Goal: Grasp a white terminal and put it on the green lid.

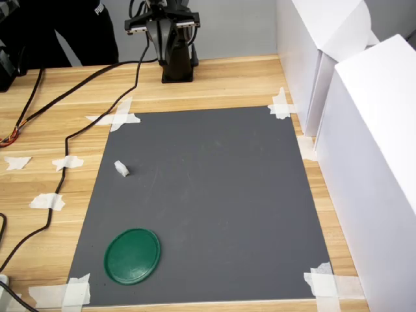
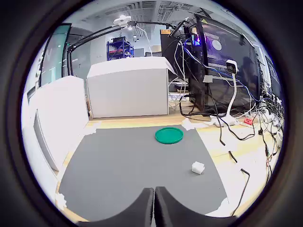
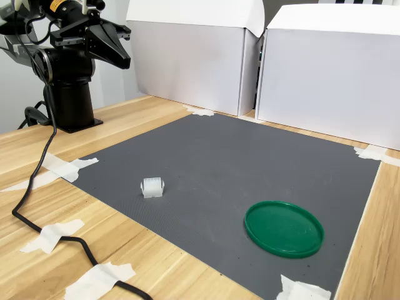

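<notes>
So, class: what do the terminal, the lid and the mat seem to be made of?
Terminal: probably moulded plastic, white, slightly translucent, ribbed.
Lid: likely plastic, dark green, smooth with a faint sheen, raised rim.
Mat: possibly rubber or foam, matte grey, finely textured.

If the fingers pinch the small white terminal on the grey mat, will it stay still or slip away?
The white terminal looks like a tiny hard plastic block, so it is probably stiff and very light. It has flat sides and should not roll, but an off-centre pinch could flick it aside. The grey mat looks finely textured, which may limit sliding.
</notes>
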`<state>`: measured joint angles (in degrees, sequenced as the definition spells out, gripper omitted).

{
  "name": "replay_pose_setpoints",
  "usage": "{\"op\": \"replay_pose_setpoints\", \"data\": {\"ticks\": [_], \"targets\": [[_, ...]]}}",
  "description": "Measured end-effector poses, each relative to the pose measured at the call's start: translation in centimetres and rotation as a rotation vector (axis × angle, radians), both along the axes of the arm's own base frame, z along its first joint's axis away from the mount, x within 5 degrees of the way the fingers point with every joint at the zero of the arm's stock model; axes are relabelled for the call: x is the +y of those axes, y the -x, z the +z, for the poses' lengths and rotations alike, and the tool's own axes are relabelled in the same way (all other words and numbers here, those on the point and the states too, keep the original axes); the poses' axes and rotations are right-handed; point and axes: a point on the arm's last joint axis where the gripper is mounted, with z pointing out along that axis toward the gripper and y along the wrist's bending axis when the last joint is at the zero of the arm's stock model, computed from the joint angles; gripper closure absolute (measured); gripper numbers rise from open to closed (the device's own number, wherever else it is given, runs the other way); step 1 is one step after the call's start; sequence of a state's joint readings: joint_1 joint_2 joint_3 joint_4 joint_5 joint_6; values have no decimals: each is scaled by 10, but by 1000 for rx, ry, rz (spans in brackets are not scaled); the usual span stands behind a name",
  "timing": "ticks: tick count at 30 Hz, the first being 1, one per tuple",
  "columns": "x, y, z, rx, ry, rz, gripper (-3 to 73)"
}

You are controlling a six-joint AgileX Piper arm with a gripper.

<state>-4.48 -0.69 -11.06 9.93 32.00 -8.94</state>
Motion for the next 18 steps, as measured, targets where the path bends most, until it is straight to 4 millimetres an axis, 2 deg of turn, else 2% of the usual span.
{"op": "replay_pose_setpoints", "data": {"ticks": [6, 11, 18], "targets": [[0, 0, 0, 3, 1, 0, 711], [-1, -8, -1, 70, 42, 14, 711], [-2, -24, 25, 104, 183, 57, 711]]}}
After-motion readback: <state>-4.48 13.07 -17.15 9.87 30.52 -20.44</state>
